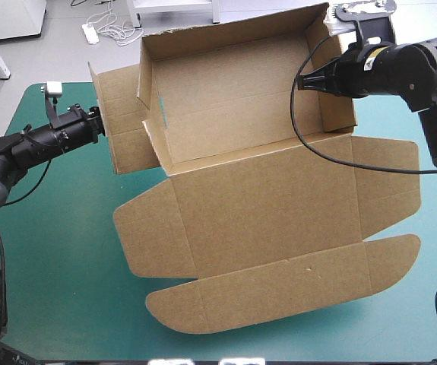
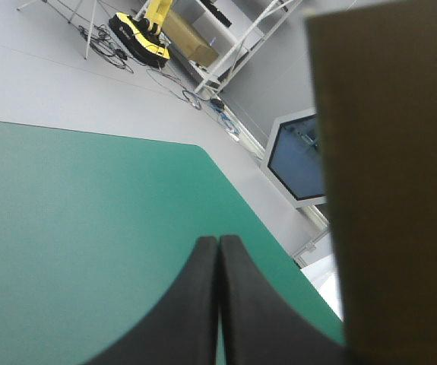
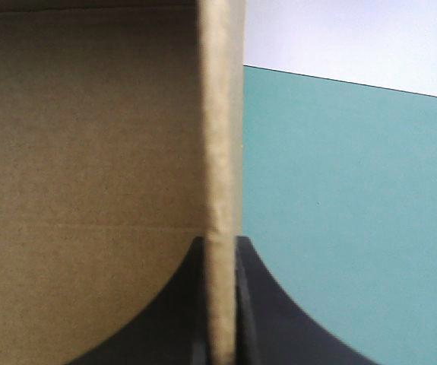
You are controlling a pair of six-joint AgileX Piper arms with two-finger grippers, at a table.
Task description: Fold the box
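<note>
Half done at most, by judgement.

High view: found the box [image 1: 264,205] mid-table, reaching toward the far edge. Noted walls raised around a tray at the far side, an outer flap at the left standing loose, and the lid with its side flaps flat toward the near edge. Recorded the left gripper [image 1: 100,128] at the outside of that loose flap and the right gripper [image 1: 303,82] at the right wall. Logged teal-green table cover [image 1: 66,266] around, pale floor [image 1: 58,57] past the far edge.

Left wrist view: saw left gripper [image 2: 218,251] fingers pressed together, holding nothing, box [image 2: 393,190] just beside.

Right wall view from the right wrist: saw right gripper [image 3: 220,247] pinched on the wall edge of the box [image 3: 89,152], table cover [image 3: 340,213] behind.

Judged outstanding: tucking the walls and securing the loose flap.
</note>
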